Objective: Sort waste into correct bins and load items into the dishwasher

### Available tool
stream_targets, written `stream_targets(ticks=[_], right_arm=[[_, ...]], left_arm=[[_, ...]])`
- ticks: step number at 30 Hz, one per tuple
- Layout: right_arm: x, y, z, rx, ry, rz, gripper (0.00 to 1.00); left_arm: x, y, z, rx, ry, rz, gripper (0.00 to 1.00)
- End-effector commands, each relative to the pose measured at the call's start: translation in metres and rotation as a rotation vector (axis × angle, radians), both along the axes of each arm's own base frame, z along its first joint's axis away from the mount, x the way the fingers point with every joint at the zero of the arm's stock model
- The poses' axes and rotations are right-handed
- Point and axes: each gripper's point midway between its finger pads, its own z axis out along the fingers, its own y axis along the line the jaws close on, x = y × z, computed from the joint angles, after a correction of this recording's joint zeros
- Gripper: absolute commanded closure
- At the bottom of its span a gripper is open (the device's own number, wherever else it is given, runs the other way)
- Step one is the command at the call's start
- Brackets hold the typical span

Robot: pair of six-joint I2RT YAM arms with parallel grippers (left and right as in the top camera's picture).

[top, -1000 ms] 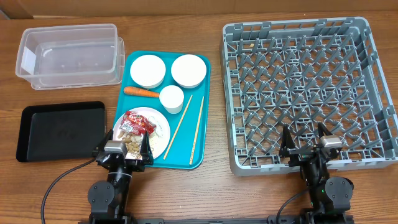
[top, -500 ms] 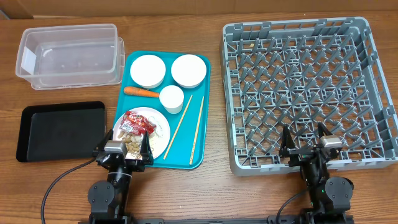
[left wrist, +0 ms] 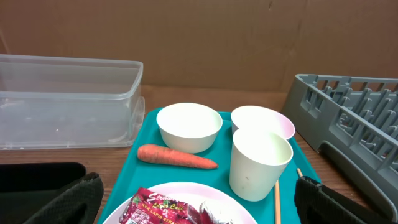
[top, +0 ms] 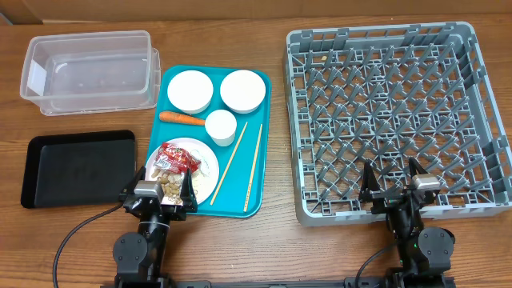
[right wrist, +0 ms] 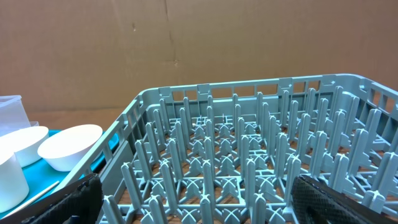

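On the teal tray [top: 260, 136] stand two white bowls [top: 190, 90] [top: 242, 89], a white cup [top: 221, 126], an orange carrot [top: 182, 118], a pair of chopsticks [top: 240, 164] and a white plate [top: 206, 164] bearing a red snack wrapper [top: 176, 157], a crumpled white wrapper and peanuts. The clear tub [top: 90, 70] and black tray [top: 76, 166] lie to the left. The grey dish rack [top: 396, 112] is at right. My left gripper [top: 160, 194] is open over the plate's near edge; the left wrist view shows the wrapper [left wrist: 168, 206], cup [left wrist: 259, 163] and carrot [left wrist: 177, 157]. My right gripper [top: 394, 190] is open at the rack's near wall [right wrist: 236, 168].
Bare wooden table lies between the teal tray and the rack and along the front edge. A cardboard wall stands behind the table. A black cable runs from the left arm base across the front left.
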Motion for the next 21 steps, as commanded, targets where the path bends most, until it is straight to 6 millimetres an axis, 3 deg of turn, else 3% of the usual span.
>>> stream_targets(ticks=[1,21], right_arm=[[0.0000,0.0004,-0.0014,-0.003,-0.006,0.000,0.00],[0.0000,0.0004,-0.0014,-0.003,-0.006,0.000,0.00]], left_arm=[[-0.0004,-0.0010,-0.0001,0.013,-0.005,-0.009,0.00],[0.0000,0.0036,-0.0005,0.030,-0.005,0.017,0.00]])
